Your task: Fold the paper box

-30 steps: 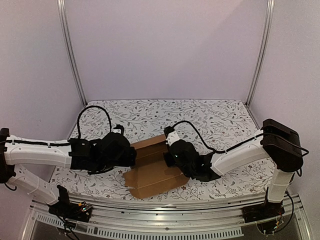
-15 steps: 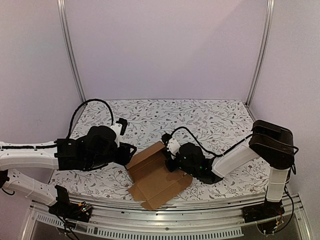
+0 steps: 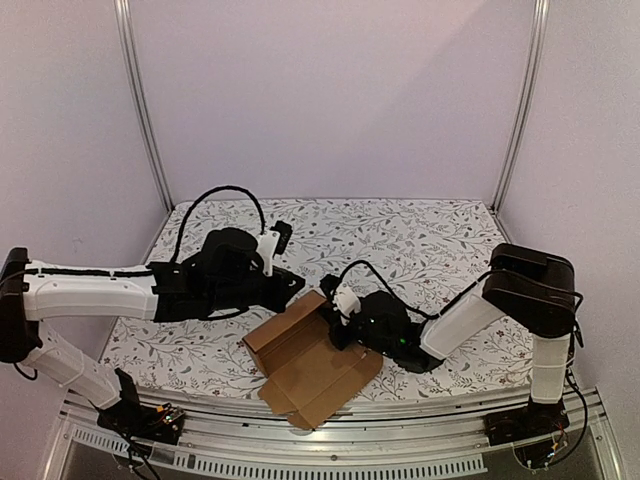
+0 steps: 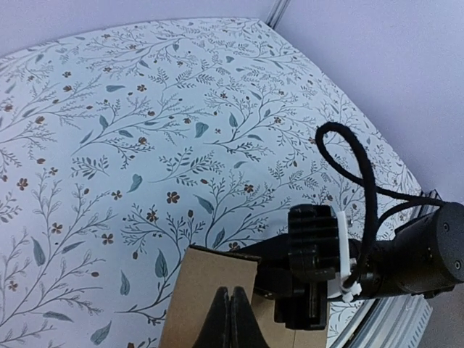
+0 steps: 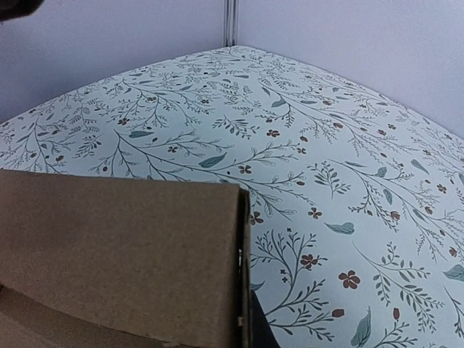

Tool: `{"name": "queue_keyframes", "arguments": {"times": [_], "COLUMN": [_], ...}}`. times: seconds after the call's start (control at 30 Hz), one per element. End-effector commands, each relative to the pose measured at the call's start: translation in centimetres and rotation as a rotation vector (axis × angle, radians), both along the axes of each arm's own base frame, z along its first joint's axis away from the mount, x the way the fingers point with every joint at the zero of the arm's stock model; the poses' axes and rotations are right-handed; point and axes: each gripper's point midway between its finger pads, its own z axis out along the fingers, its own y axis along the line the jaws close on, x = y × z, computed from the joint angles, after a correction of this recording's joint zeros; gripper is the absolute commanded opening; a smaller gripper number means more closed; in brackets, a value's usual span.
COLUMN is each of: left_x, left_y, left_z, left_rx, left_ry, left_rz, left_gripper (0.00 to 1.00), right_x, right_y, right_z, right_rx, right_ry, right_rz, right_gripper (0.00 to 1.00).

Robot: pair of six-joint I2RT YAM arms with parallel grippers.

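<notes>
While floral tablecloth (image 3: 420, 235) meets lilac walls (image 3: 330, 100), right gripper (image 3: 336, 319) clamps the paper box (image 3: 310, 365); left gripper (image 4: 230, 297) pinched together.

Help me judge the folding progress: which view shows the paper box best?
Top external: nearly the whole paper box shows, creases and flaps included. Left wrist catches only one flap end; right wrist only a close-up panel.

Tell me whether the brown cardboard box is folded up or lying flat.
Partly folded: the brown cardboard box has its far panel raised, while the near tabbed panels lie spread on the floral table.
</notes>
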Motion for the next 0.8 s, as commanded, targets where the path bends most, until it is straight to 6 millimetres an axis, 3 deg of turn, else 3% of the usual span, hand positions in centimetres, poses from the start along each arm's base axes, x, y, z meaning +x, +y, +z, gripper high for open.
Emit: {"name": "queue_keyframes", "arguments": {"times": [0.0,0.13,0.5,0.77], "left_x": [0.9,1.3,2.2,2.3], "left_y": [-2.0,-2.5,-4.5,-3.6], "left_z": [0.5,0.0,-4.3,-8.0], "left_rx": [-0.082,-0.133,-0.142,-0.077], "left_ry": [0.012,0.044,0.136,0.172], "left_rz": [-0.055,-0.066,-0.090,-0.050], "left_gripper": [0.00,0.00,0.00,0.00], "right_x": [-0.1,0.0,0.0,-0.1], "right_y": [0.0,0.0,0.1,0.2], "right_z": [-0.8,-1.2,-2.2,-2.5], "right_rx": [0.017,0.018,0.025,0.031], "right_ry": [0.004,0.010,0.025,0.041], "right_rz": [0.014,0.010,0.007,0.012], "right_gripper": [0.00,0.00,0.00,0.05]}}
